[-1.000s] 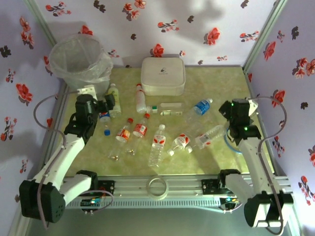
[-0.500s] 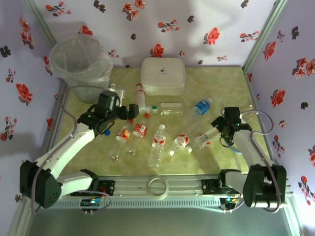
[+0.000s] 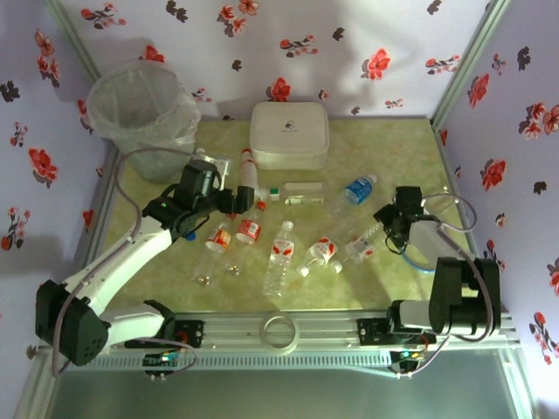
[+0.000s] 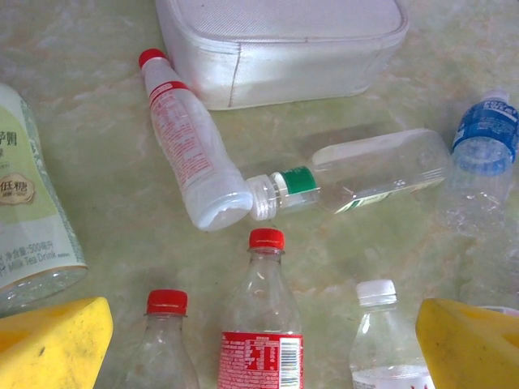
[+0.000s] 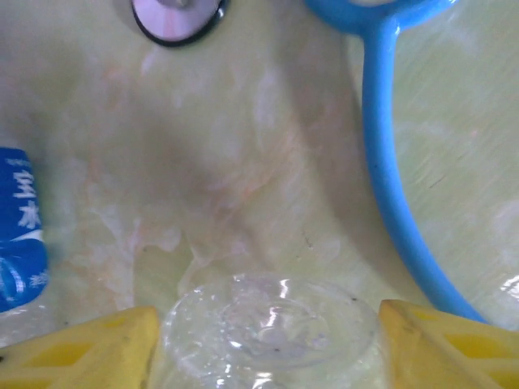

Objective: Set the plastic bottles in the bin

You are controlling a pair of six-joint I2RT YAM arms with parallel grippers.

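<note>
Several plastic bottles lie across the green table. My left gripper (image 3: 238, 199) (image 4: 261, 332) hangs open and wide over a red-capped, red-labelled bottle (image 4: 261, 324) (image 3: 249, 229), its yellow fingers (image 4: 53, 344) well clear of it on both sides. Beside it are another red-capped bottle (image 4: 168, 340) and a white-capped one (image 4: 381, 332). Farther off lie a white bottle (image 4: 190, 146), a green-capped clear bottle (image 4: 365, 174), a blue-labelled one (image 4: 485, 138) and a pale green one (image 4: 24, 219). My right gripper (image 3: 389, 229) (image 5: 272, 356) is closing on the base of a clear bottle (image 5: 272, 328) (image 3: 371, 237). The bin (image 3: 140, 109) stands at the far left corner.
A white rounded-square box (image 3: 289, 135) sits at the back centre. A blue hoop (image 5: 389, 162) (image 3: 417, 262) lies by the right arm, with a shiny disc (image 5: 174, 16) beyond. A white ring (image 3: 279, 332) rests on the front rail. Flowered walls close the sides.
My left arm swung from beside the bin to the right, over the red-capped bottles. My right gripper dropped to the clear bottle and began to close its fingers around it.
</note>
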